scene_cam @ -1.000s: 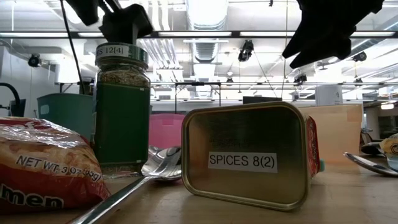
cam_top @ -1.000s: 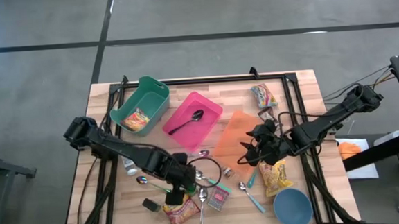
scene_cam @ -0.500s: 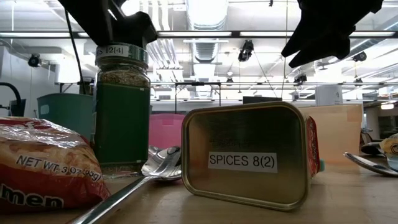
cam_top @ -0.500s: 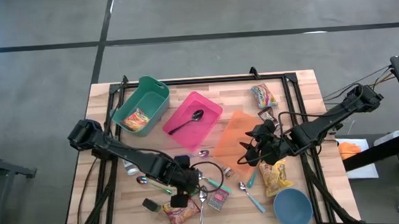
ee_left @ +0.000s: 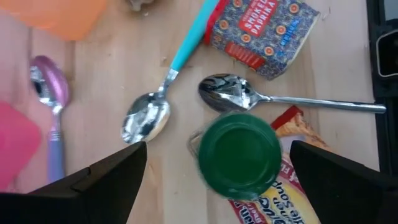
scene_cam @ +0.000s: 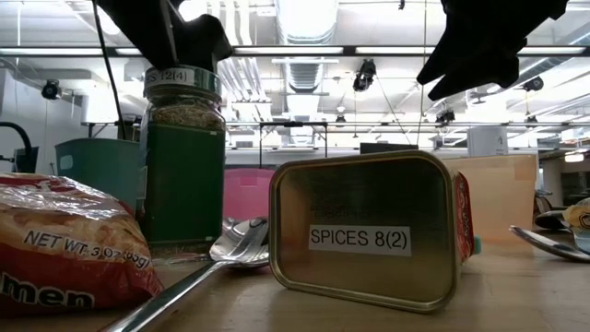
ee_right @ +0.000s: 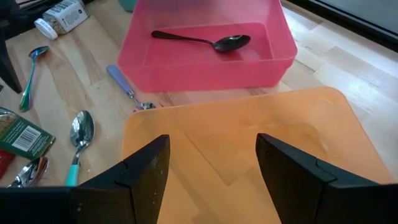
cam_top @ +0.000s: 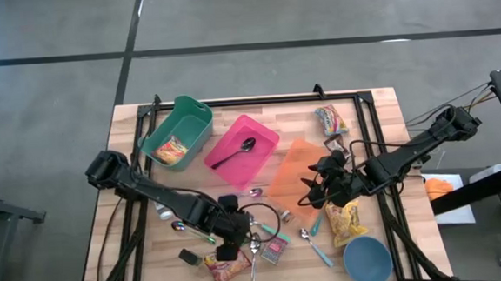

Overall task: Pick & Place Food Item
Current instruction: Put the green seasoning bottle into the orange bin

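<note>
Right, left gripper (ee_left: 214,165) hangs wide open straddling the green-lidded jar (ee_left: 239,154), beside the ramen pack (scene_cam: 64,240). Risk: fingers clip the spoon (ee_left: 233,94) or tip the jar. Right gripper (ee_right: 211,168), part-open and empty, waits over the orange bin (ee_right: 249,155).

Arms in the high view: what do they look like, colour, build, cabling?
Both arms are black, slim and jointed. The left arm has a rounded base joint; the right arm trails black cable loops near its gripper. The left gripper's fingers are flat, dark, tapered. No markings visible.
</note>
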`<state>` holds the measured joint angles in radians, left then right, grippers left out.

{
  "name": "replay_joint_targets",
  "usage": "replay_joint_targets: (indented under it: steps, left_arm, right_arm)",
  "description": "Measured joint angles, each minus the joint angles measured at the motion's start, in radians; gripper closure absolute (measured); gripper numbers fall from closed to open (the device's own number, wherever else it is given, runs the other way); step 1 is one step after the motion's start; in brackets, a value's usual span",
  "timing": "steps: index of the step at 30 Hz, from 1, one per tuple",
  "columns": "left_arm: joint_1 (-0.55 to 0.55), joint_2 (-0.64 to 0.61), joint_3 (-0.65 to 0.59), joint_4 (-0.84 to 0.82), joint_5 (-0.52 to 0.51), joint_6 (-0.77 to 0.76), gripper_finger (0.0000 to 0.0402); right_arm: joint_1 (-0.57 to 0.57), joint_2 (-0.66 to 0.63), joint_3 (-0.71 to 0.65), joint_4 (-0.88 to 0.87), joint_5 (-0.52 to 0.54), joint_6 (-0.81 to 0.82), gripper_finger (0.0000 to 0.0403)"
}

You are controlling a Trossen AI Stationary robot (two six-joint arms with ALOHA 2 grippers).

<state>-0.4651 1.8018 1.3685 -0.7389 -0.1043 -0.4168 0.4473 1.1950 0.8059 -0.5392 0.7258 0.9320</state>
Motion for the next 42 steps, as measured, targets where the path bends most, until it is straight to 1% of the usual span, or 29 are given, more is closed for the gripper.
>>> replay_joint_targets:
  steps: [14, 17, 19, 22, 29, 30, 42]
  left_arm:
    - [-0.016, 0.063, -0.002, 0.039, 0.015, 0.000, 0.0002]
    - [-0.017, 0.067, -0.002, 0.043, 0.019, 0.000, 0.0011]
    - [-0.018, 0.067, -0.002, 0.051, 0.019, 0.000, 0.0029]
    - [-0.018, 0.067, -0.002, 0.067, 0.018, -0.001, 0.0072]
    - [-0.018, 0.065, 0.000, 0.087, 0.009, -0.004, 0.0206]
    - [-0.017, 0.063, 0.000, 0.085, 0.019, -0.006, 0.0214]
    - [-0.018, 0.064, 0.000, 0.081, 0.017, -0.069, 0.0212]
  right_arm:
    - [0.000, 0.000, 0.000, 0.005, 0.001, 0.003, 0.0168]
    - [0.000, 0.000, 0.000, 0.007, 0.001, 0.003, 0.0168]
    - [0.000, 0.000, 0.000, 0.007, 0.000, 0.004, 0.0168]
    - [0.000, 0.000, -0.001, 0.007, 0.000, 0.007, 0.0168]
    - [0.000, 0.000, -0.002, 0.017, 0.000, 0.010, 0.0168]
    - [0.000, 0.000, -0.002, 0.023, 0.000, 0.010, 0.0168]
    - [0.000, 0.000, -0.002, 0.051, -0.019, 0.010, 0.0168]
